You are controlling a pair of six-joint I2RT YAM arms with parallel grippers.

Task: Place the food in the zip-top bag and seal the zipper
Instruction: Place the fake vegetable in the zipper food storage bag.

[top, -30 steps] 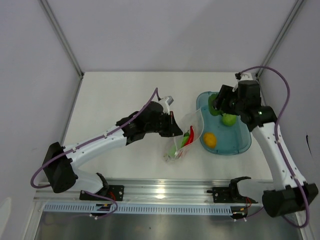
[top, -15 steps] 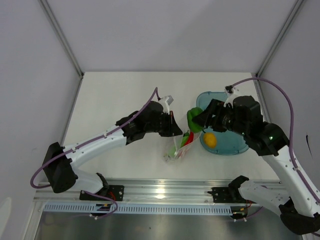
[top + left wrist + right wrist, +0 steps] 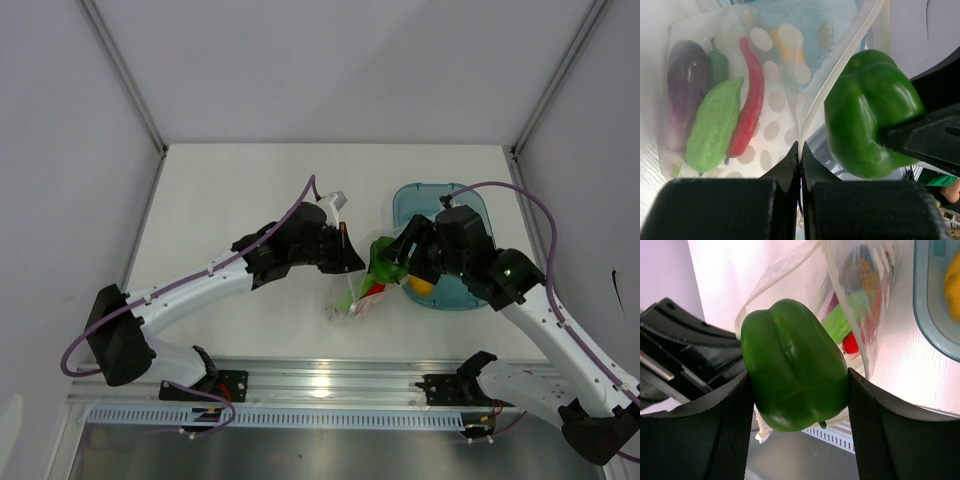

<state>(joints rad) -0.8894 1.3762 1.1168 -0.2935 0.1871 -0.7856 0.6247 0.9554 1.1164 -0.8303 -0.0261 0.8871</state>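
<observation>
right wrist, glossy pepper (image 3: 795, 365), seemingly crinkly bag (image 3: 837, 285)

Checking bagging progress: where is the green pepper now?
Top view, centre-right: the green pepper is clamped in the right end effector at the mouth of the zip-top bag, whose edge the left end effector pinches, just left of the teal tray.

From above, my right arm (image 3: 500, 275) covers part of the yellow fruit (image 3: 421, 286) toward the desk's right edge — the right wrist frame cuts it too. The green pepper (image 3: 386, 258) masks the fingertips of my right gripper (image 3: 398, 264) there. Inside the zip-top bag (image 3: 837, 285), pieces smear together.
</observation>
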